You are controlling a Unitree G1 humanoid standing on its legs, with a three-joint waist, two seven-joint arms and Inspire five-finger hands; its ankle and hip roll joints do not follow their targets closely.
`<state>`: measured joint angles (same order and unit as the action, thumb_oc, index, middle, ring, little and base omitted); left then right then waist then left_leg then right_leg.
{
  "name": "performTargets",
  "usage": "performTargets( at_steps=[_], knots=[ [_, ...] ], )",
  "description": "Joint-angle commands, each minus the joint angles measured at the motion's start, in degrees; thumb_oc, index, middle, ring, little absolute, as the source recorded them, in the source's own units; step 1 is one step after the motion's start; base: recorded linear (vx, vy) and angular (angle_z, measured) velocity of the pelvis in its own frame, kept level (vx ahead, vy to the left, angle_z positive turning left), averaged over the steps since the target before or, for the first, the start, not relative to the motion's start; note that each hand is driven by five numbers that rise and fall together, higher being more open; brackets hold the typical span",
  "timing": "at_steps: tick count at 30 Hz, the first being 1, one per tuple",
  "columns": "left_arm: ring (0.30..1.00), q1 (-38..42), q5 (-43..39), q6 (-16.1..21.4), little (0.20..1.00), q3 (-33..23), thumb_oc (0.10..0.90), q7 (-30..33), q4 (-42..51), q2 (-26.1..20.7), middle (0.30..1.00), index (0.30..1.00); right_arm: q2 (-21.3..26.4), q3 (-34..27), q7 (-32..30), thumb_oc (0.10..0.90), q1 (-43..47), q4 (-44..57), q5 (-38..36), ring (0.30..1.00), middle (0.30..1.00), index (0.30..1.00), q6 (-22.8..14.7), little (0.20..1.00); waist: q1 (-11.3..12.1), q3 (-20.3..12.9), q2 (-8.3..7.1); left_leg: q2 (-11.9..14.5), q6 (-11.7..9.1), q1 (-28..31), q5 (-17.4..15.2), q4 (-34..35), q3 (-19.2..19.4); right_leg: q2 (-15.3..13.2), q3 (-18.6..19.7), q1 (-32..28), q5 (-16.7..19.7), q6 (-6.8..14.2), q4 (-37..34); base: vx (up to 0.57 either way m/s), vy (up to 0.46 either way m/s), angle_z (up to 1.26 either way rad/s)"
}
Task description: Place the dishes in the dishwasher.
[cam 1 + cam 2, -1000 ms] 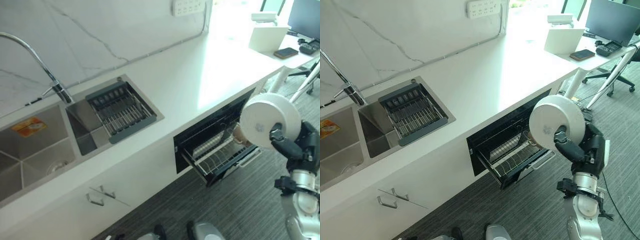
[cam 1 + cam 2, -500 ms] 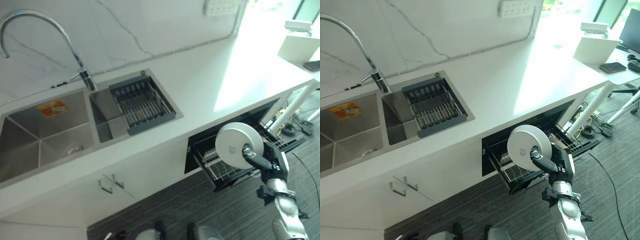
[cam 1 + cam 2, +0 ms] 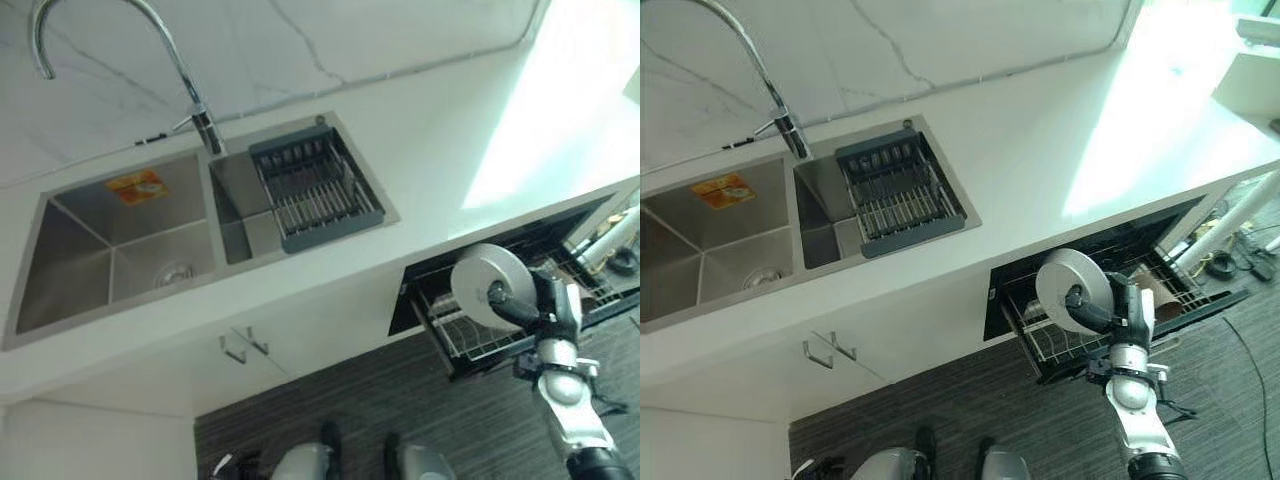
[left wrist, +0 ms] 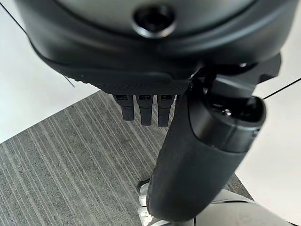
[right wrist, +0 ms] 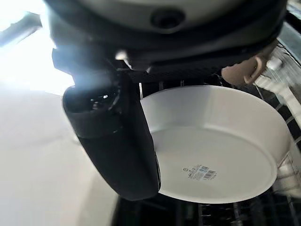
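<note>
Silver-grey arm, dark right hand (image 3: 1118, 306)

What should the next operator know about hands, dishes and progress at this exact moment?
Right hand: shut on a white plate, held on edge over the pulled-out dishwasher rack.
Left hand: holds nothing, fingers straight, hanging over the striped floor.
Dishwasher: open under the counter; the rack already holds a tan mug behind the plate.
Sink: shows no dishes; the grey drainer looks bare.
Done: plate brought to the rack.
Left: lower the plate into a free slot, let go, and probably push the rack in.
</note>
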<state>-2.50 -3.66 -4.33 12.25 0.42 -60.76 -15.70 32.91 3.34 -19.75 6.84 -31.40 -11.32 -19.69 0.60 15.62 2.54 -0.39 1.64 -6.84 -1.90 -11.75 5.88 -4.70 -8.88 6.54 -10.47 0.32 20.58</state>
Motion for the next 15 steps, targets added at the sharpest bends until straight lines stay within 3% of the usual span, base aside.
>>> performTargets(
  at_steps=[1, 6, 14, 15],
  knots=[
    [0.900, 1.6, 0.1, 1.1, 0.900, 3.1, 0.800, -0.6, 0.1, -2.2, 0.900, 0.900, 4.7, 0.1, -8.6, 0.400, 9.9, 0.3, 5.4, 0.300, 0.300, 0.300, -5.9, 0.300, 2.1, -1.7, -1.26, 1.8, -2.6, 0.1, -9.5, -5.4, -3.4, -3.3, -1.1, -2.0, 0.4, 5.7, -3.4, 0.00, -0.019, 0.14],
    [0.900, 2.3, -0.6, 2.0, 0.900, 4.3, 0.800, -0.7, 0.2, -2.8, 0.900, 0.900, 7.1, 4.9, -14.3, 0.400, 15.3, -3.1, 15.8, 0.300, 0.300, 0.300, -1.3, 0.300, 3.4, 0.2, -0.33, 1.4, -2.4, -1.4, -8.7, -5.4, -4.2, -3.9, -2.2, -1.1, 1.1, 5.7, -3.4, -0.05, -0.013, 0.14],
    [0.900, 2.3, -1.5, 3.1, 0.900, 4.5, 0.800, -1.1, 0.1, -3.3, 0.900, 0.900, 9.4, 10.4, -17.2, 0.400, 20.1, -6.7, 22.6, 0.300, 0.300, 0.300, 2.5, 0.300, 4.3, 1.8, 0.02, 1.0, -2.5, -2.8, -7.8, -5.4, -5.0, -4.1, -2.5, -0.1, 1.5, 5.6, -3.4, -0.04, 0.001, 0.07],
    [0.900, 2.4, -1.8, 3.6, 0.900, 4.6, 0.800, -1.2, 0.1, -3.4, 0.900, 0.900, 9.6, 11.2, -19.8, 0.400, 21.0, -8.0, 24.2, 0.300, 0.300, 0.300, 4.4, 0.300, 4.6, 2.3, 0.08, 1.0, -2.4, -3.2, -7.6, -5.4, -5.1, -4.1, -2.7, 0.1, 1.7, 5.6, -3.4, -0.04, -0.021, 0.06]
  ],
)
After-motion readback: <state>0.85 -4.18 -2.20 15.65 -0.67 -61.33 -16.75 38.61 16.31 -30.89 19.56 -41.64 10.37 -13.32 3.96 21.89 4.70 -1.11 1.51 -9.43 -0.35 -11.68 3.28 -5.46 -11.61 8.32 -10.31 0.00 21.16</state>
